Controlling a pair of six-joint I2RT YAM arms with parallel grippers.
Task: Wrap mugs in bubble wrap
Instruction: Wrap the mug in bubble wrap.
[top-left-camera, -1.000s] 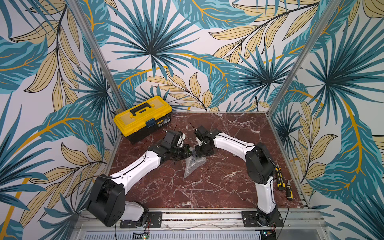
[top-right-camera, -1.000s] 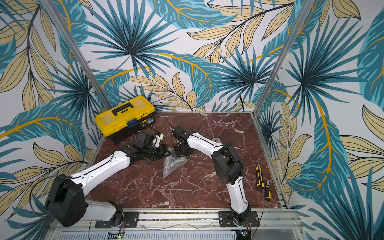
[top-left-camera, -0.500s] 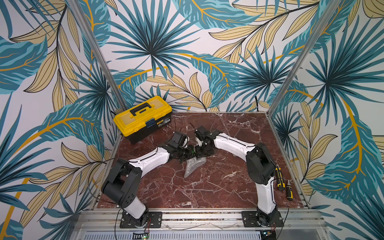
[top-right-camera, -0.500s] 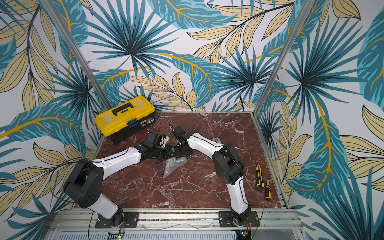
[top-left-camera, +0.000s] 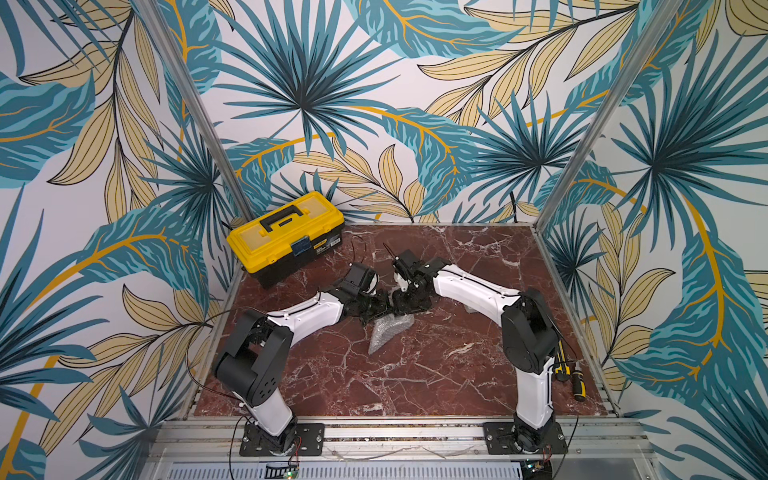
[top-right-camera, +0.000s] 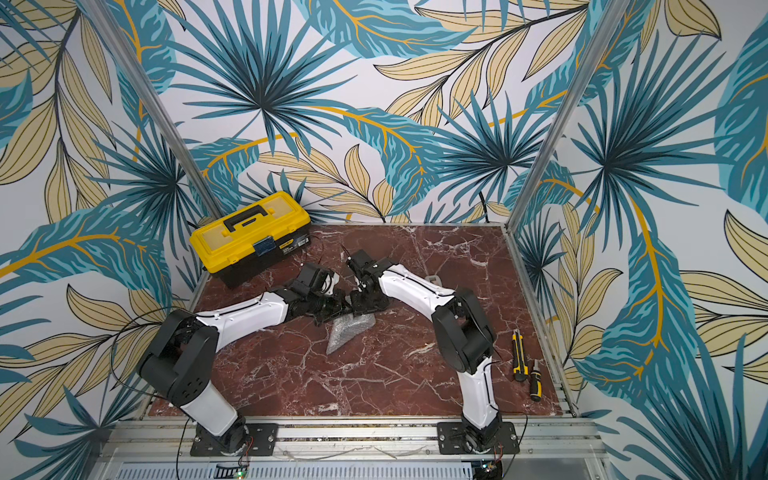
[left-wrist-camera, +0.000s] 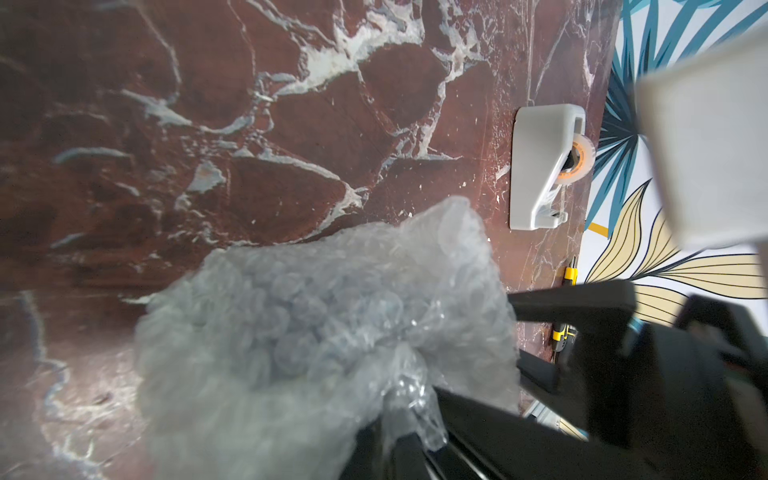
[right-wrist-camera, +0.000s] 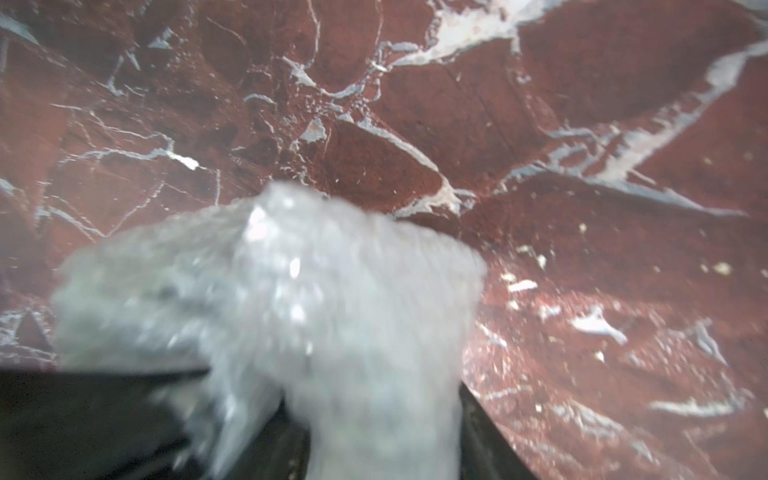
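Bubble wrap lies near the middle of the red-brown, white-veined marble table, bunched into a rough wedge that is broad at the end under the two grippers and tapers to a point toward the near edge. It is a clear, whitish film dotted with small round air cells, crumpled and glossy where it catches the light, as the left wrist view shows. No mug can be made out inside or beside it. The left gripper comes in low from the toolbox side, and its black fingers are pressed together on a twisted, crinkled tuft of the film. The right gripper points down at the broad end, and its flat black fingers stand parted, with the edge of the wrap reaching in between them. Its own wrist view is blurred, so I cannot tell whether those fingers touch the film. Beyond the bundle sits a smooth pale-grey plastic tape dispenser holding a clear roll on an orange core. A boxy yellow toolbox with a black handle stands in the far corner.
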